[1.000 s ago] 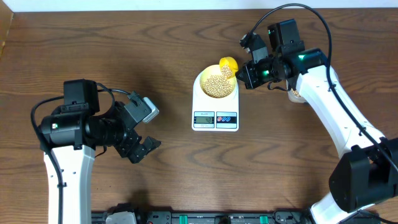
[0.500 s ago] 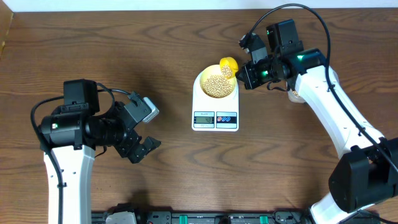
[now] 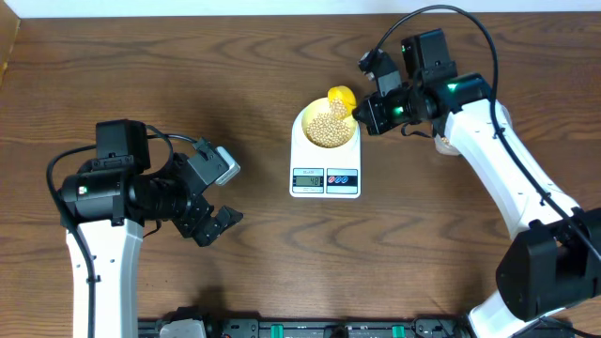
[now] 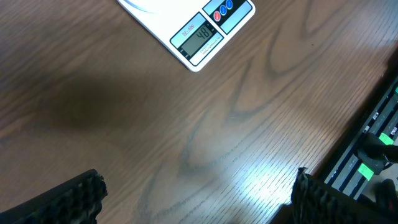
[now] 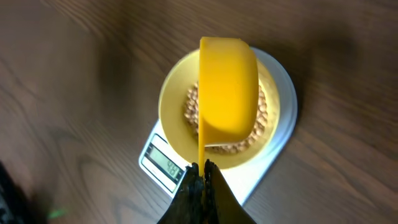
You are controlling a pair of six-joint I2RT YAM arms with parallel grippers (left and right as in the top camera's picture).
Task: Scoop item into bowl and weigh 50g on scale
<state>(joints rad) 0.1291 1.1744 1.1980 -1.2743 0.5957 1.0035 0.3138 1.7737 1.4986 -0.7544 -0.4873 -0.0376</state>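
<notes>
On the wooden counter (image 3: 188, 94) the white scale (image 3: 325, 161) carries the cream bowl (image 3: 305, 122). The left hand (image 3: 214, 225) hangs open and empty, well apart from it. The right hand (image 5: 202, 177) is closed tight on the thin handle of the yellow scoop (image 5: 228, 87), which is tilted over the bowl's far side. The beans (image 3: 327, 130) lie heaped in the bowl.

If the scoop tips too fast, the weight may overshoot 50g. Beans could also bounce over the rim onto the counter. If the scoop touches the bowl, the reading would likely be false.

The scoop hides the middle of the heap, and what remains inside it cannot be told. The digits on the display (image 4: 199, 40) read 48.
</notes>
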